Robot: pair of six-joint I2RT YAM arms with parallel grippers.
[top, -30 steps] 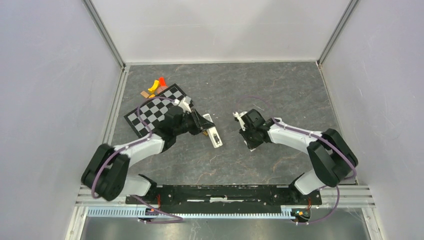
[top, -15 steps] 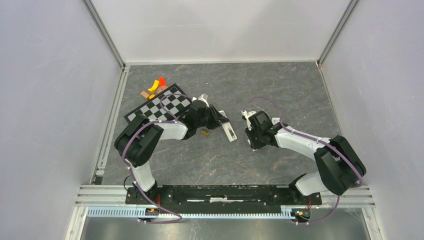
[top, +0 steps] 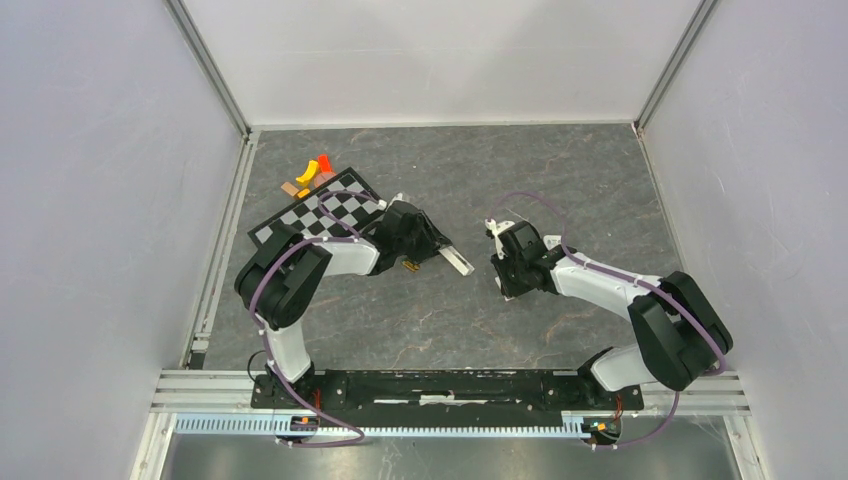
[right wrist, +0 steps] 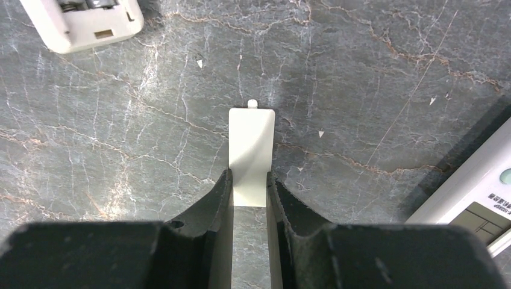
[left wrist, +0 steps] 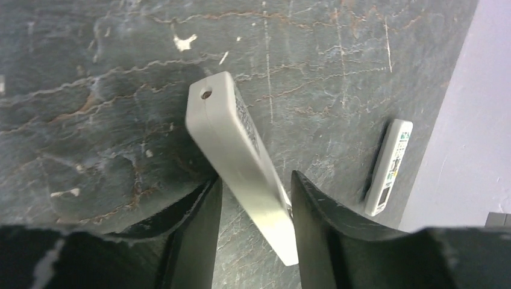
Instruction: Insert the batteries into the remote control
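My left gripper (top: 440,250) is opening around the white remote control (top: 457,259) and letting it go. In the left wrist view the remote (left wrist: 238,159) slants between my fingers (left wrist: 256,183). Its open battery bay end shows in the right wrist view (right wrist: 84,21). One small dark-and-gold battery (top: 409,266) lies on the floor under my left gripper. A second battery is not visible. My right gripper (top: 505,283) is shut on a plain white cover strip (right wrist: 252,150), gripped at its near end between the fingers (right wrist: 250,174).
A second white handset with a display and buttons (right wrist: 476,201) lies by my right gripper and shows in the left wrist view (left wrist: 390,167). A checkerboard (top: 315,215) and small coloured pieces (top: 312,170) sit at the back left. Walls enclose the grey slate floor.
My left gripper has carried the remote right and toward the right gripper, away from the battery, and turned it. My right gripper has shifted slightly right, still holding the strip.
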